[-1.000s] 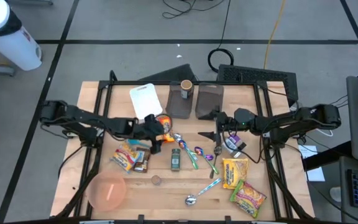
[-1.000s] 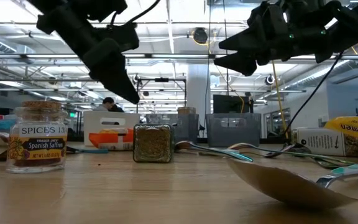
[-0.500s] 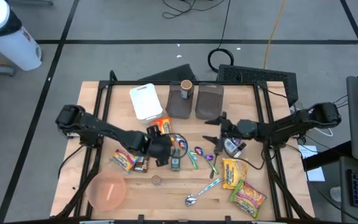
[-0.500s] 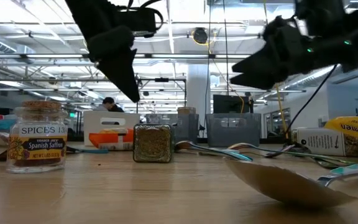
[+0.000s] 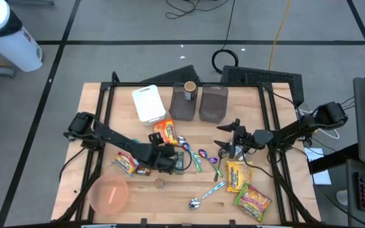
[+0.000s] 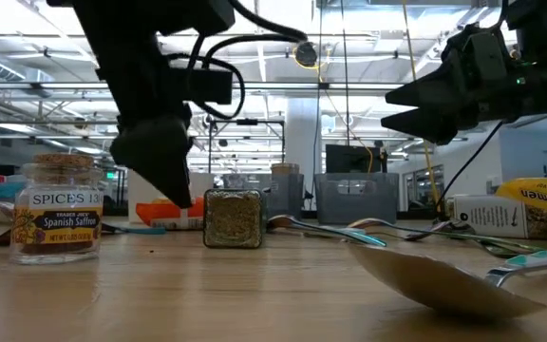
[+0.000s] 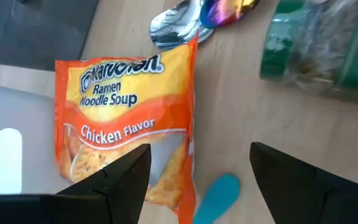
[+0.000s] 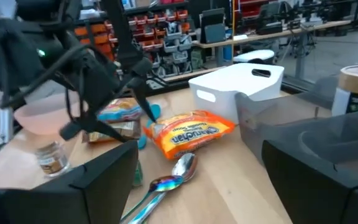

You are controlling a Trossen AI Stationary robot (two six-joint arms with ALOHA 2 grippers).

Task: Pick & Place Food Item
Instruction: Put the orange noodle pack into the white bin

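Observation:
An orange chicken ramen packet (image 5: 163, 131) lies flat on the wooden table, also in the left wrist view (image 7: 126, 118) and the right wrist view (image 8: 191, 134). My left gripper (image 5: 168, 154) is open and empty, low over the table just near-side of the packet, beside a green spice jar (image 5: 179, 162). In the left wrist view its fingers (image 7: 197, 186) stand apart before the packet's near end. My right gripper (image 5: 229, 138) is open and empty, above the table's right half. It also shows in the low view (image 6: 402, 106).
Spoons (image 5: 198, 158) and the green jar (image 6: 234, 218) lie mid-table. A saffron jar (image 6: 57, 209) and a pink bowl (image 5: 109, 193) sit near the front. Snack packets (image 5: 130, 161) are at the left, yellow ramen packets (image 5: 239, 175) at the right. A white bin (image 5: 149, 103) and dark bins (image 5: 198, 104) are at the back.
My left gripper has gone toward the table's near edge and down, ending low beside the green jar. My right gripper has drawn back a little toward the table's right edge. The ramen packet has stayed in place.

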